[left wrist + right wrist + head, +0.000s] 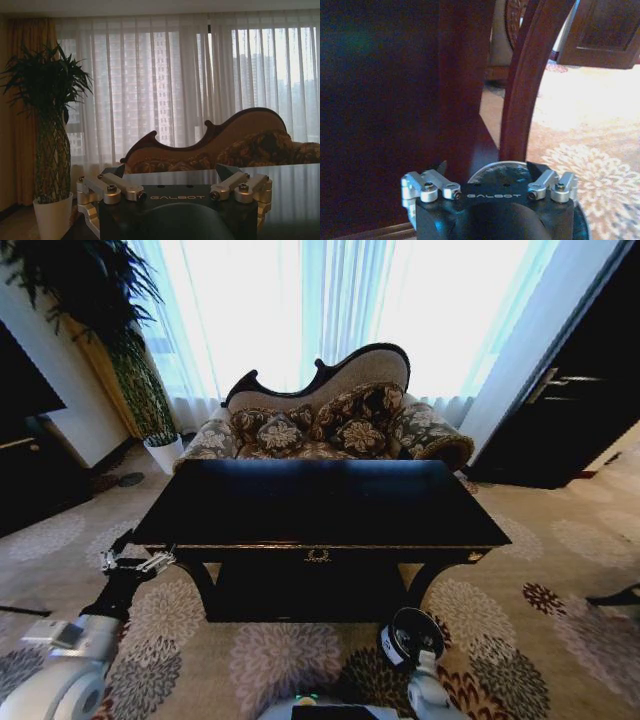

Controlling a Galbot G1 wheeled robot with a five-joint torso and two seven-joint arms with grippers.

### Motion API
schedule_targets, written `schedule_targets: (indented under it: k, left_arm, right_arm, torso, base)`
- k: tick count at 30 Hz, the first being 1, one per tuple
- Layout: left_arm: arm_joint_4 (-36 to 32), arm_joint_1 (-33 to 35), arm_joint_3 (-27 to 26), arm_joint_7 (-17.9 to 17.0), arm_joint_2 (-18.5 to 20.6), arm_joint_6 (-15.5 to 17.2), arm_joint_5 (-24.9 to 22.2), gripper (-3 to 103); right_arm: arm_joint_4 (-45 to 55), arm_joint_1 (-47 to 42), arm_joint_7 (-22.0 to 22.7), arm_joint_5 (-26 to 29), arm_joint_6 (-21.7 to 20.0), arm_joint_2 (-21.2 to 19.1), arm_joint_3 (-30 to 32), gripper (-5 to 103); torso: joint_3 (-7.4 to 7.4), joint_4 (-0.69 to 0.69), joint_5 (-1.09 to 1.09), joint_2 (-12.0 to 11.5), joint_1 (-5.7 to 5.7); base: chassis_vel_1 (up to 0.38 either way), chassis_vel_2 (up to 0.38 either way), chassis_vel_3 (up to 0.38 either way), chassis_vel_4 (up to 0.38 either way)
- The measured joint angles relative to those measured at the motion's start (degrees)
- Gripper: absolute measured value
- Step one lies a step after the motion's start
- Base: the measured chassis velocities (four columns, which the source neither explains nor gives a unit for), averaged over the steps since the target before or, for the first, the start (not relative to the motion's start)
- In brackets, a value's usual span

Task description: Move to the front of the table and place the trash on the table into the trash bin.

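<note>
The glossy black table [320, 505] stands straight ahead, with its gold ornament on the front rail. The trash is out of view. The small round black trash bin [412, 635] with a white label sits on the carpet by the table's front right leg. My right gripper [489, 170] hangs open just over the bin's rim [495, 172], beside the curved leg [520, 85]. My left gripper [135, 562] is at the table's front left corner, above the height of the top. It stands open with nothing between its fingers [171, 172].
A patterned sofa [330, 420] stands right behind the table, in front of bright curtains. A tall plant in a white pot [165, 450] is at the back left, dark furniture [25, 440] is at the far left, and a dark door [580, 400] is on the right. Flowered carpet lies all around.
</note>
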Motion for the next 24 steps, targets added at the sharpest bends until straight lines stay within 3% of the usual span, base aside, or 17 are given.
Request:
schedule_targets:
  k: [4,14,24]
  left_arm:
    - [0.0,0.0,0.0,0.0,0.0,0.0,0.0,100]
    - [0.0,0.0,0.0,-0.01,0.0,0.0,0.0,100]
    - [0.0,0.0,0.0,-0.01,0.0,0.0,0.0,100]
  right_arm:
    - [10.31,-6.22,-3.5,1.87,0.58,1.22,2.88,99]
    - [34.81,-19.62,-5.01,4.83,1.04,2.04,10.15,100]
    - [49.25,-23.92,-6.57,8.04,-1.24,1.06,16.33,100]
  torso:
    - [0.0,0.0,0.0,0.0,0.0]
    - [0.0,0.0,0.01,0.0,-0.01]
    - [0.0,0.01,0.01,0.0,0.0]
  base:
    - [0.0,0.0,0.0,0.0]
    - [0.0,0.0,0.0,0.0]
    - [0.0,0.0,0.0,0.0]
